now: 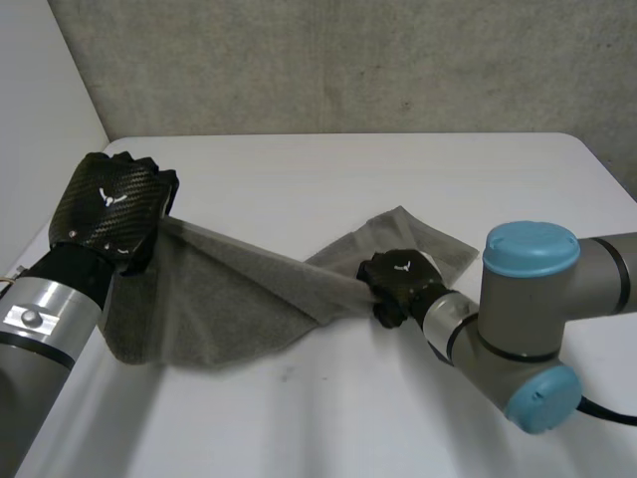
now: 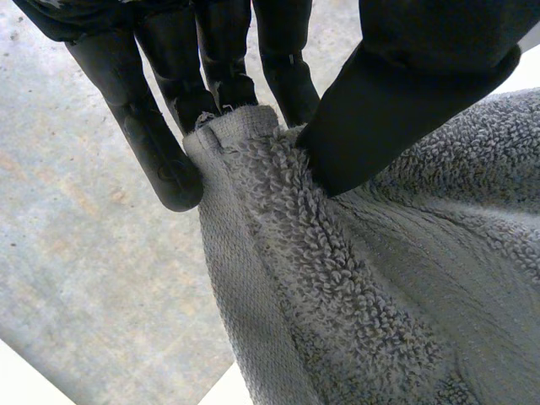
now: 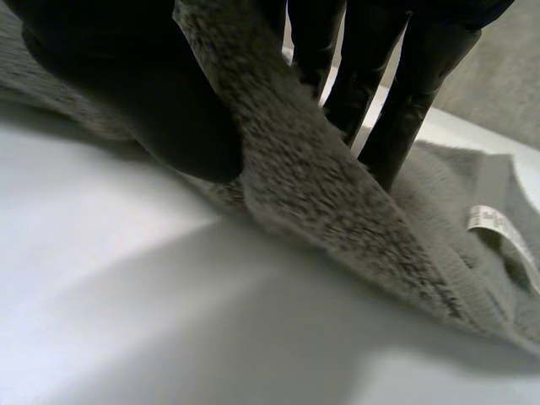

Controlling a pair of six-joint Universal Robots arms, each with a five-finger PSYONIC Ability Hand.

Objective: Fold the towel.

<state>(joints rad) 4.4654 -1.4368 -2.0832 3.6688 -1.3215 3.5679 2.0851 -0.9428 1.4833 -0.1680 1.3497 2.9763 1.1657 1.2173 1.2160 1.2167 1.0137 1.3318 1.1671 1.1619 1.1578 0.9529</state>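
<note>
towel held up between two hands, not yet folded

left hand [image 1: 109,211]: raised off the table at the near left, fingers [image 2: 211,76] and thumb pinching what looks like a hemmed corner of the grey terry towel [image 1: 234,299]. right hand [image 1: 398,284]: low, near the table's middle, thumb and fingers around a towel edge. the cloth runs taut between them. one part sags to the table below the left hand. another lies flat beyond the right hand, with a small white label [image 3: 494,224] on it.

judgement: hold the left pinch firm and the span tight, and let the right hand slide along the edge. keep the left corner at the left while the right hand moves right to spread the towel, then lower it evenly so the hems line up. slack would let the terry bunch or twist.

surface: plain white table [image 1: 328,169], smooth, so the cloth may slide. beyond it, a rough grey wall [image 1: 348,60].
</note>
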